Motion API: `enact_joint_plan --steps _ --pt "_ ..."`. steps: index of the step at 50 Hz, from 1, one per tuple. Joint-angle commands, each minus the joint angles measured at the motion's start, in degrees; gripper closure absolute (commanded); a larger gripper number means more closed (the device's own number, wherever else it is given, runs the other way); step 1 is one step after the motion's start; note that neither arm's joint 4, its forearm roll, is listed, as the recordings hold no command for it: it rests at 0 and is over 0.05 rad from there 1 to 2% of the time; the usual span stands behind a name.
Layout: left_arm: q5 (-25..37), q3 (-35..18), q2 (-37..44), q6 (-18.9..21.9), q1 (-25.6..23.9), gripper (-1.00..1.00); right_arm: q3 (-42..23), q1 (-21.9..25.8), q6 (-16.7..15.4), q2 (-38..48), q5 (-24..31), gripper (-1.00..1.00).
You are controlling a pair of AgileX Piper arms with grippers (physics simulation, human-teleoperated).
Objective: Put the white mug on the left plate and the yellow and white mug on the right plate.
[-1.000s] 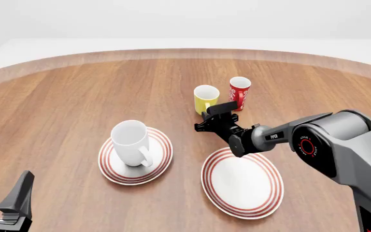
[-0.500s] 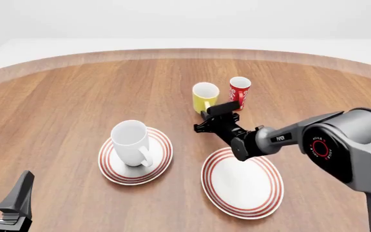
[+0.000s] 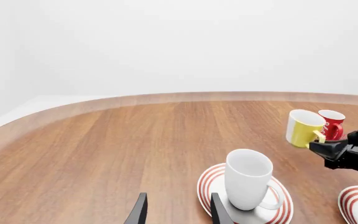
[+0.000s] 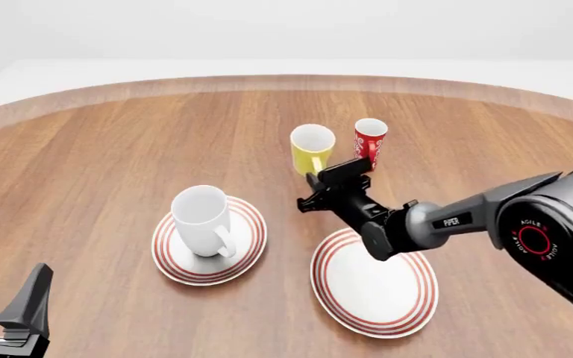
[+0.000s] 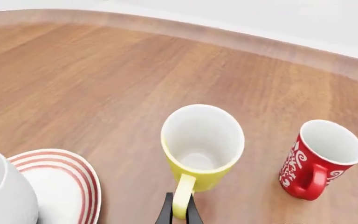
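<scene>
Wrist view | right end effector (image 5: 179,210) pinching yellow and white mug (image 5: 201,147) handle

White mug (image 4: 204,221) upright on left plate (image 4: 250,253); right plate (image 4: 374,283) beside it, bare; yellow and white mug (image 4: 312,148) behind, apparently lifted; red cup (image 4: 369,142) just right.
</scene>
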Motion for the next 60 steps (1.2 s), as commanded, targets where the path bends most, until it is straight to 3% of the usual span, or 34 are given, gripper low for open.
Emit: enact_joint_plan --steps 1,22,44,60 --pt "0.0 0.0 0.0 0.0 0.0 -1.0 4.5 0.6 -1.4 -3.9 -1.5 1.0" --pt "0.0 0.0 0.0 0.0 0.0 -1.0 16.0 1.3 -3.6 -14.2 -4.4 1.0" --pt "0.0 0.0 0.0 0.0 0.0 -1.0 30.7 -0.3 -3.6 -28.8 -6.3 1.0" --pt "0.0 0.0 0.0 0.0 0.0 -1.0 37.1 -1.2 -3.7 -35.4 -6.5 1.0"
